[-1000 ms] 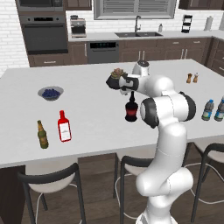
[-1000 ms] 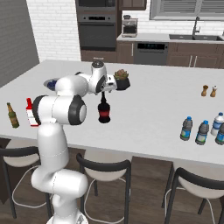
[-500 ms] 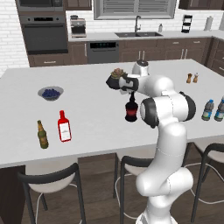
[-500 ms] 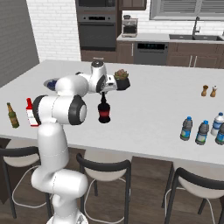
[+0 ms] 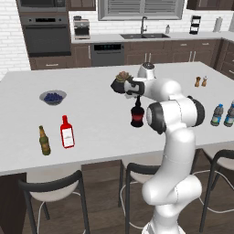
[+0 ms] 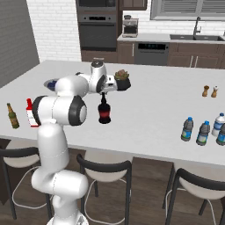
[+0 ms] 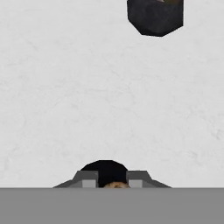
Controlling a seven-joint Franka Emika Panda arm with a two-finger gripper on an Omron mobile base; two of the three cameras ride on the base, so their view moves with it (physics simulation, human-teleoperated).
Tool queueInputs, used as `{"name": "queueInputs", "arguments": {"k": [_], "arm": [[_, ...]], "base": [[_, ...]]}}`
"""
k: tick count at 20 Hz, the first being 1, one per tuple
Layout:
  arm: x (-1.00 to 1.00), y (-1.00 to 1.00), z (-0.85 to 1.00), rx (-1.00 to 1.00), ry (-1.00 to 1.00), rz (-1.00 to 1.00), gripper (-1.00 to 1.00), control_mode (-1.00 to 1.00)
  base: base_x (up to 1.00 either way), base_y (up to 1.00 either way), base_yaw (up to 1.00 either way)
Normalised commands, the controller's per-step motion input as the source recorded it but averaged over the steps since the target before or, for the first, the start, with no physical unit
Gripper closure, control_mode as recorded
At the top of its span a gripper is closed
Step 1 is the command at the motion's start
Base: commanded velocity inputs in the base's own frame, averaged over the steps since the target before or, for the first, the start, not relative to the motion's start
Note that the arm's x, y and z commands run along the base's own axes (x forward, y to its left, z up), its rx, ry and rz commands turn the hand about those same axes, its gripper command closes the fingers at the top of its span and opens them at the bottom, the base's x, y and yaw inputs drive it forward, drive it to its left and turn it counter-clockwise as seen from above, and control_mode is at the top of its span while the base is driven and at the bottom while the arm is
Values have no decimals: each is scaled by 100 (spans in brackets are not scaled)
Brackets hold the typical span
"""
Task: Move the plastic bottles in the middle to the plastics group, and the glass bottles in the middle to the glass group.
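The glass bottle (image 5: 137,115), black with a round body, a thin neck and a red label, stands upright mid-counter. My gripper (image 5: 137,97) comes down from above and is shut on its neck (image 6: 103,97). In the hand view the bottle's dark top (image 7: 105,171) sits between the two fingertips (image 7: 89,179). The glass group, a brown beer bottle (image 5: 44,140) and a flat red bottle (image 5: 67,132), stands at the counter's left front. A cluster of small clear bottles with blue labels (image 6: 203,133) stands at the right front; the ones moved there look the same as the plastics group.
A potted plant in a dark pot (image 5: 122,82) stands just behind the gripper, also the pot (image 7: 155,16). A bowl of blueberries (image 5: 53,96) sits at the back left. Two small shakers (image 6: 210,91) stand at the back right. Stools line the counter's near edge (image 5: 91,160).
The fingers have closed on the black bottle's neck. The bottle and the arm stay in the same place.
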Motion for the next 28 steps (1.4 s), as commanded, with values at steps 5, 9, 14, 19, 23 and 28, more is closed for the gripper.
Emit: {"name": "queueInputs", "arguments": {"k": [5, 9, 14, 19, 23, 28], "arm": [[-46, 1, 29, 16, 0, 0, 100, -100], [-75, 17, 32, 21, 0, 0, 100, -100], [-76, 46, 15, 10, 0, 0, 100, -100], [-58, 73, 12, 3, 0, 0, 100, -100], [-37, 85, 11, 0, 0, 0, 100, -100], [-14, 85, 3, 0, 0, 0, 100, -100]], "base": [[0, 0, 0], [0, 0, 0], [0, 0, 0], [0, 0, 0], [0, 0, 0], [0, 0, 0]]}}
